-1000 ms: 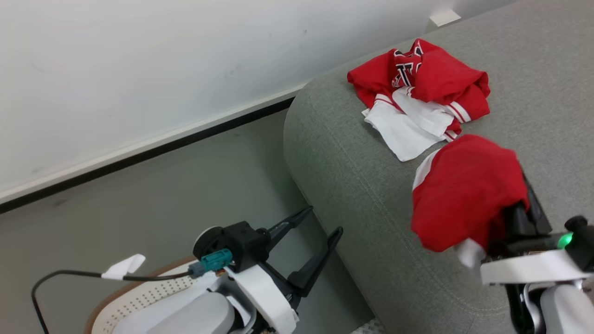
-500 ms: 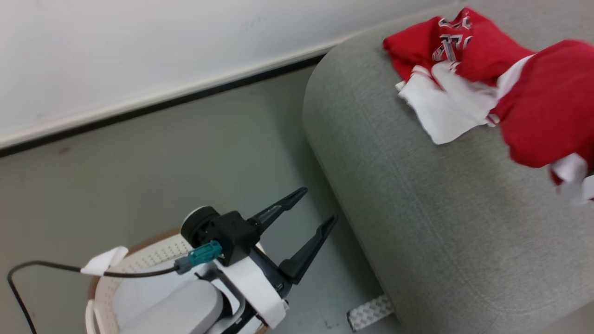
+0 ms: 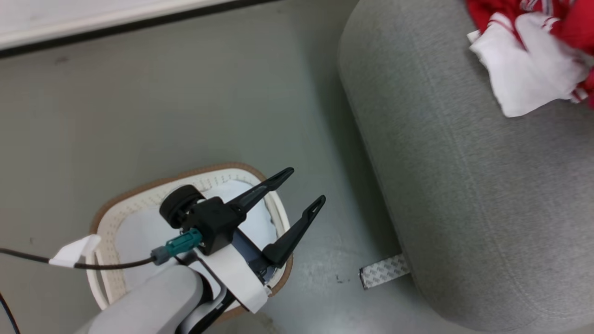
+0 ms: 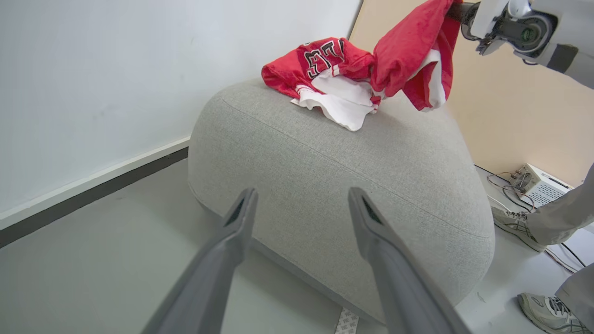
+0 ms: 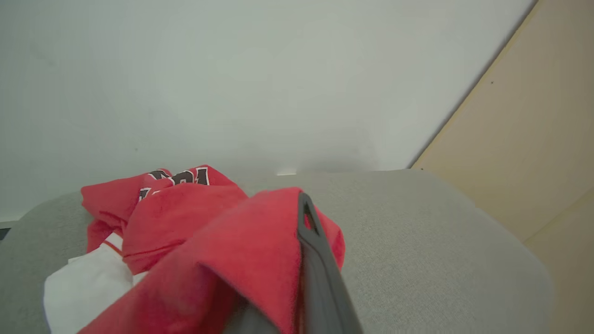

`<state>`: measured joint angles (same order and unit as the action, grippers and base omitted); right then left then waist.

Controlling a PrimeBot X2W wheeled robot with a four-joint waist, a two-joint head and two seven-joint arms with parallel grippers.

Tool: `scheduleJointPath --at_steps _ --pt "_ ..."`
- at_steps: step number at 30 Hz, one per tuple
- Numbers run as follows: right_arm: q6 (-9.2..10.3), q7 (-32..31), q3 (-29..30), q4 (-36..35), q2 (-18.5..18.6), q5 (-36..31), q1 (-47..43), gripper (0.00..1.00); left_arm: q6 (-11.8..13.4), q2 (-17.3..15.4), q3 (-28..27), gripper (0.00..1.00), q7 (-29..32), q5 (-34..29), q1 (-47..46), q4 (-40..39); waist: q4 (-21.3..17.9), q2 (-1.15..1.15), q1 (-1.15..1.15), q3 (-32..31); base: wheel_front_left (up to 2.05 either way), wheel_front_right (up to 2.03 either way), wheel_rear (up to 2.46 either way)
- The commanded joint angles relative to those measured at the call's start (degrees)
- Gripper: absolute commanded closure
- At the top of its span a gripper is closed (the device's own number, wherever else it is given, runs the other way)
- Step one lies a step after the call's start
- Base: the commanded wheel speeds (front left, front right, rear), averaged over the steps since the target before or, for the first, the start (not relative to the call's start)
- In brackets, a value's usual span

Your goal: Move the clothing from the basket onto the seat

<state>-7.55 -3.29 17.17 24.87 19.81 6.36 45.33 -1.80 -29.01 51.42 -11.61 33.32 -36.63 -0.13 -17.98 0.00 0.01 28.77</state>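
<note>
Grey floor (image 3: 185,116) runs from a white wall (image 4: 93,69) to the big grey seat (image 4: 325,162), and on the seat's top, near its wall-side edge, lies a crumpled jersey (image 4: 325,65). The right gripper (image 4: 457,13) is clenched on a hanging jersey (image 4: 408,51), held above the seat's top just beside the crumpled one; whether their folds touch I cannot tell. The left gripper (image 3: 306,185) is spread wide and empty over the basket (image 3: 134,200), which stands on the floor near the seat's rounded side. The likeliest trouble, I judge, comes at the release. Cloth is draped over the right finger (image 5: 320,264), so it may cling when the jaws part and be dragged off the top as the gripper pulls away. Or, let go too near the rounded edge, the soft fabric could slide to the floor. Trailing folds might also catch the crumpled jersey and tow it edgeward. The head camera tilts down at the basket, with the jerseys at its upper right corner, so the drop would be poorly watched from there. The left wrist view gives the side-on look at the hang over the seat, and a person's shoe (image 4: 510,222) by the seat's far corner. The right wrist view gives the drape on the finger. The head view gives the basket's pale inside (image 3: 134,246), partly behind the left arm (image 3: 153,301), so whether clothing is left there I cannot tell.
</note>
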Motion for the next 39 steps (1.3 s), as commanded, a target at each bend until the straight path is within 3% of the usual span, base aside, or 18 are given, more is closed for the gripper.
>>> scheduleJointPath --at_steps 1,7,14,17,18,26,33,39 --pt "0.13 -0.2 0.2 0.9 0.6 -0.7 1.4 1.0 -0.1 -0.4 -0.2 0.0 -0.1 -0.4 -0.7 -0.2 1.3 0.0 -0.01 2.2 0.0 0.0 0.0" --pt "0.14 -5.4 -3.0 8.7 2.1 -6.4 4.7 1.0 -0.4 -0.4 -0.4 0.0 -0.8 -0.7 -1.5 0.0 2.7 0.0 -0.01 4.1 0.0 0.0 0.0" --pt "0.14 -13.9 -5.3 14.8 3.5 -4.6 4.7 1.0 -0.5 -0.1 -0.8 0.0 -1.9 -0.4 -1.6 1.3 3.3 0.0 -0.01 3.7 0.0 0.0 0.0" --pt "0.14 -14.7 -6.7 16.2 4.2 -3.2 4.9 0.38 -0.4 0.0 -1.0 0.0 -2.1 -0.1 -1.2 2.0 3.1 0.0 -0.01 3.0 0.0 0.0 0.0" --pt "0.14 -14.7 -7.0 16.6 4.4 -2.6 4.9 0.01 -0.3 0.1 -1.0 0.0 -2.2 0.0 -1.0 2.2 2.9 0.0 -0.01 2.7 0.0 0.0 0.0" --pt "0.14 -17.0 -13.6 18.2 6.0 3.0 2.6 0.0 -0.1 1.2 -1.1 0.0 -2.7 0.9 0.6 4.5 1.9 0.0 -0.01 -3.0 0.0 0.0 0.0" --pt "0.14 -19.7 -24.0 14.5 11.2 10.5 -1.9 0.0 1.1 1.9 -2.7 0.0 -3.3 2.4 4.3 7.1 1.8 0.0 -0.01 -10.2 0.0 0.0 0.0" --pt "0.14 -18.7 -29.1 9.9 14.7 15.7 -5.0 0.0 2.2 3.4 -5.2 0.0 -3.5 3.8 8.1 9.3 3.0 0.0 -0.01 -16.9 0.0 0.0 0.0"
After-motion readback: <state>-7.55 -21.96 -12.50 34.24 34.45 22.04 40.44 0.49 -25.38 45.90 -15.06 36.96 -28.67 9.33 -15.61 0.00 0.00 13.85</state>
